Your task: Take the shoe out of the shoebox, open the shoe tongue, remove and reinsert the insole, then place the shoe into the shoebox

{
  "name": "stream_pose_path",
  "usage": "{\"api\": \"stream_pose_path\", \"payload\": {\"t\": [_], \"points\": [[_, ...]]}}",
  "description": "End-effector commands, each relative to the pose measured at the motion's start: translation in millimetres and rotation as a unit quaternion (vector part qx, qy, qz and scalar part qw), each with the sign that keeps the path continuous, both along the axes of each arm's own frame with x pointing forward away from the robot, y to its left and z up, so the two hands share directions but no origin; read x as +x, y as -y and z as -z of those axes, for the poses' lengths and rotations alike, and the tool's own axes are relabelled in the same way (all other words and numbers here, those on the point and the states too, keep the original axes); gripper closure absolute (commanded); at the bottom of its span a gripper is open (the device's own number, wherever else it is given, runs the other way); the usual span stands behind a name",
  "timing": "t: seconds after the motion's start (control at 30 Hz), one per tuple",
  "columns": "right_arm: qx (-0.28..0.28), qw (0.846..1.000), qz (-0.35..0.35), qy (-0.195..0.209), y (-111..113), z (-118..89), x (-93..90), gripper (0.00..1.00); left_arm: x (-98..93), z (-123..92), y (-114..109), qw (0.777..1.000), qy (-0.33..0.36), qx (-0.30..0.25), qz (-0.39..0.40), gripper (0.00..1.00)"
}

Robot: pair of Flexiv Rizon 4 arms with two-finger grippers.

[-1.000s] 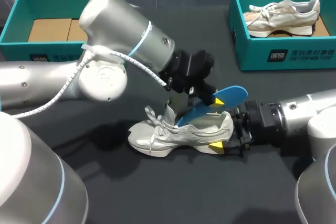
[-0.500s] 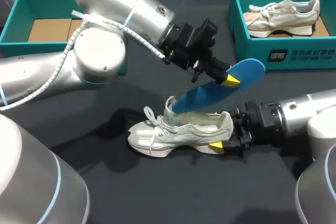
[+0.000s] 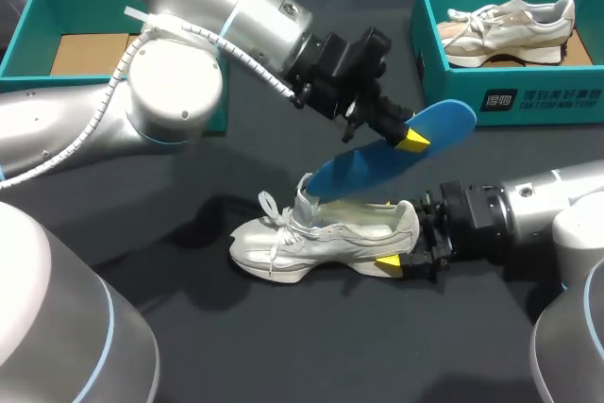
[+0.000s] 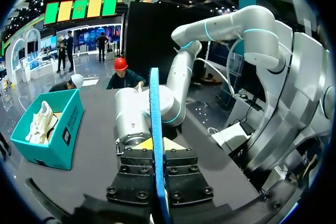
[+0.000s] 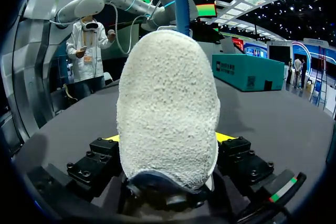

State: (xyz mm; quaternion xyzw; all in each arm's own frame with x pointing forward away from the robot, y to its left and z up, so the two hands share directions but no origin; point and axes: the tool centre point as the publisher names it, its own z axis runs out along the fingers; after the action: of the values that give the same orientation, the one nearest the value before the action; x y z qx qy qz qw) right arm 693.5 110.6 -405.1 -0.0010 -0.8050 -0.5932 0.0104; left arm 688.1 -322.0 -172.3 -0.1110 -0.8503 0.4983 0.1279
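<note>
The left jaws are closed flat on the heel half of the thin blue foam insole point(image 3: 392, 153), one yellow tip lying on its upper face. It hangs slanted, its toe end low over the mouth of the white lace-up sneaker point(image 3: 321, 238); whether it touches there I cannot tell. The right jaws clamp the heel of this sneaker from both sides. It stands upright near the middle of the dark tabletop point(image 3: 283, 346). The teal cardboard shoebox point(image 3: 514, 106) at the far right corner holds a beige sneaker point(image 3: 510, 30). The insole removal seems almost done. Next, I think, the toe end must go back into the opening while the right jaws steady the heel.
</note>
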Motion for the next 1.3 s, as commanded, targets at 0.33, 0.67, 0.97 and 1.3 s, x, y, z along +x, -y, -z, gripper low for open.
{"api": "stream_pose_path", "payload": {"t": [0.33, 0.67, 0.97, 1.3], "points": [[-0.002, 1.000, 0.001, 0.000, -1, 0, -1.0, 1.00, -32.2, -80, -25, 0.992, -0.001, -0.120, -0.033, 1.00], [-0.002, 1.000, 0.001, 0.000, -1, 0, -1.0, 1.00, -51.2, -120, -54, 0.985, -0.032, -0.166, -0.038, 1.00], [-0.002, 1.000, 0.001, 0.000, -1, 0, -1.0, 1.00, -51.2, -120, -54, 0.985, -0.032, -0.166, -0.038, 1.00], [-0.002, 1.000, 0.001, 0.000, -1, 0, -1.0, 1.00, -64.0, -132, -68, 0.977, -0.042, -0.189, -0.091, 1.00]]}}
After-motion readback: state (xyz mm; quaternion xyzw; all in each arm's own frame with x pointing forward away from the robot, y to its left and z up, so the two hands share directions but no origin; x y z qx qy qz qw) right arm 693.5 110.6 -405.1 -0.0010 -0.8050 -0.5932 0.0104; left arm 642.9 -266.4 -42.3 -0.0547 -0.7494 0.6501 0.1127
